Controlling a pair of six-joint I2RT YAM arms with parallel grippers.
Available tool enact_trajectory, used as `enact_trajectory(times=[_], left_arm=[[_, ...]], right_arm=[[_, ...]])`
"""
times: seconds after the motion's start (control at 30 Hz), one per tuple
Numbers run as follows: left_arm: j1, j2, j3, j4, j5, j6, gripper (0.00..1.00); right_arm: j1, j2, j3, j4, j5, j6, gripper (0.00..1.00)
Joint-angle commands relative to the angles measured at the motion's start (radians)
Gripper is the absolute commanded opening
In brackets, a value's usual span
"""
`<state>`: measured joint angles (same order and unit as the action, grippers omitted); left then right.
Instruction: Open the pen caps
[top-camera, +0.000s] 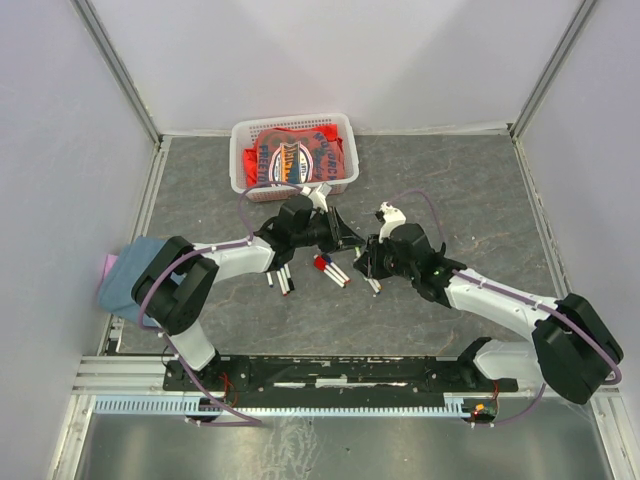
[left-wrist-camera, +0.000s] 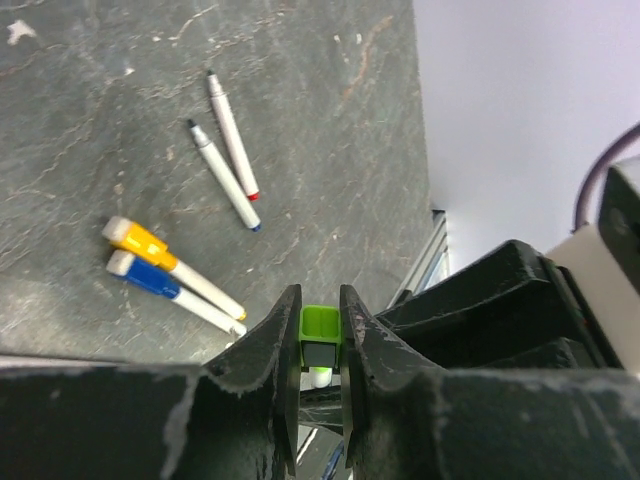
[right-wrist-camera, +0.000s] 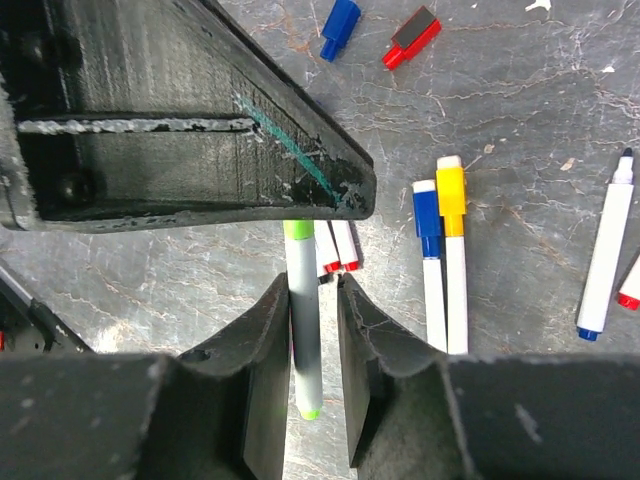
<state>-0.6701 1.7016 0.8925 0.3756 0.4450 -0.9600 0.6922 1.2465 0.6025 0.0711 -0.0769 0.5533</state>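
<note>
Basket: a white basket (top-camera: 238, 160) stands at the far side of the bench (top-camera: 480, 200). Red and orange packets (top-camera: 295, 155) fill it.
Left pincer: the left pincer (left-wrist-camera: 318, 292) is clenched on a green cap (left-wrist-camera: 320, 322).
Right pincer: the right pincer (right-wrist-camera: 312, 282) sits loose round the green pen (right-wrist-camera: 303, 340), with a gap on one side.
Green pen: pale barrel, green at both ends, between the two pincers.
Loose caps: a blue cap (right-wrist-camera: 340, 28) and a red cap (right-wrist-camera: 412, 38) lie on the bench.
Other pens: a blue-capped pen (right-wrist-camera: 428, 260) and a yellow-capped pen (right-wrist-camera: 453, 270) lie side by side.
</note>
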Motion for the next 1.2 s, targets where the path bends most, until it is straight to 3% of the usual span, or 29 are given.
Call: enact_trajectory(times=[0.0,0.07,0.23,0.43,0.63,0.8,1.0,1.17], left_arm=[[-0.002,-0.005,-0.009,0.133,0.076,-0.067,0.03],[-0.003,0.001,-0.013,0.163,0.094,-0.080,0.03],[-0.003,0.006,-0.014,0.177,0.102,-0.080,0.03],[-0.003,0.030,0.034,0.126,0.024,-0.054,0.03],[-0.013,0.026,0.135,-0.095,-0.269,-0.038,0.03],[-0.029,0.046,0.220,-0.162,-0.435,-0.066,0.03],[-0.037,0.066,0.259,-0.151,-0.477,-0.082,0.03],[-0.018,0.066,0.227,-0.089,-0.366,0.025,0.03]], right_arm=[[-0.023,-0.025,-0.021,0.084,-0.054,0.024,0.29],[-0.031,-0.024,-0.030,0.103,-0.071,0.031,0.25],[-0.047,-0.020,-0.038,0.119,-0.096,0.032,0.01],[-0.049,0.014,-0.001,0.018,-0.046,-0.040,0.01],[-0.042,0.036,0.048,-0.116,0.132,-0.129,0.01],[0.013,0.063,0.088,-0.189,0.294,-0.192,0.01],[0.040,0.078,0.085,-0.179,0.347,-0.196,0.01],[0.013,0.032,0.059,-0.147,0.253,-0.177,0.01]])
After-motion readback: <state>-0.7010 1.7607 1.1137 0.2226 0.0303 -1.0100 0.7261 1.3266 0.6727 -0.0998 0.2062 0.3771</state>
